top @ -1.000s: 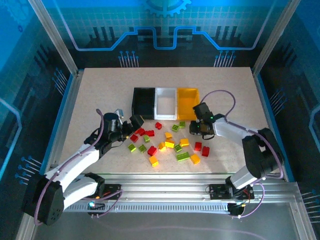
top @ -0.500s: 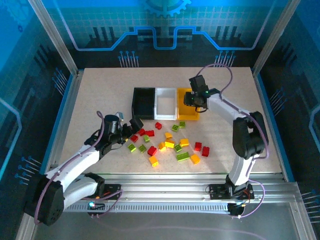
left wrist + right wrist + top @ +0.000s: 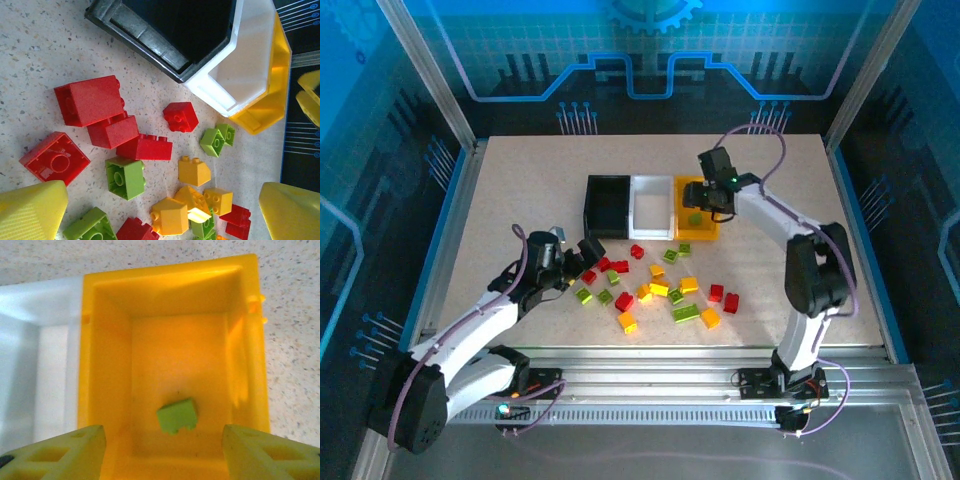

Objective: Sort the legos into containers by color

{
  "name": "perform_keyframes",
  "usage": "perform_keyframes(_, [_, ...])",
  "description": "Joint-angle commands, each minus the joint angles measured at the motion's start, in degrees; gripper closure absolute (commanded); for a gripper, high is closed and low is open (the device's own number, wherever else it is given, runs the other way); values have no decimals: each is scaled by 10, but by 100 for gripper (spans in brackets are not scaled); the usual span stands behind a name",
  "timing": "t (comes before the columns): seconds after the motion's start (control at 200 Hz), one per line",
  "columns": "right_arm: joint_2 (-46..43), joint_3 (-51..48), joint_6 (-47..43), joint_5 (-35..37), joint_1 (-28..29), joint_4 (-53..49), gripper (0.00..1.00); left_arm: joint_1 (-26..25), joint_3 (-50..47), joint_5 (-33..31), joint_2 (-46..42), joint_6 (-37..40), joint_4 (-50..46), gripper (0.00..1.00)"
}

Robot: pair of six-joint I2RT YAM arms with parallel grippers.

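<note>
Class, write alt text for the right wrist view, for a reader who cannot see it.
A lime green brick lies on the floor of the yellow-orange bin, seen from above. The right gripper hangs open over the bin's near end; the white bin sits beside it on the left.

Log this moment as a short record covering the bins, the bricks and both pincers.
black bin: looks empty
white bin: looks empty
yellow bin: one green brick lying on its floor
loose bricks: red, green and yellow, scattered on the table in front of the bins
right pincer: open, above the yellow bin, holding nothing
left pincer: open, over the left end of the loose bricks, holding nothing
sorting: barely begun
</note>
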Motion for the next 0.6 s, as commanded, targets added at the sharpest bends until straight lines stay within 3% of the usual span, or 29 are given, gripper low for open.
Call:
perform_keyframes(0.0, [-90,-57,15,-9,15,-14,34,-3,0,-8,-17,0,-27,1])
perform_keyframes(0.27, [-298,-279,36,-9,80,-79,31,-5,-4,26,-27,10,-37,1])
perform_keyframes(0.44, [-431,-387,90,9,90,-132,28,-6,-23,20,-41,9,-34,1])
perform_keyframes(0.595, [-462,-425,114,24,90,-140,27,-6,-38,21,-39,2,-19,1])
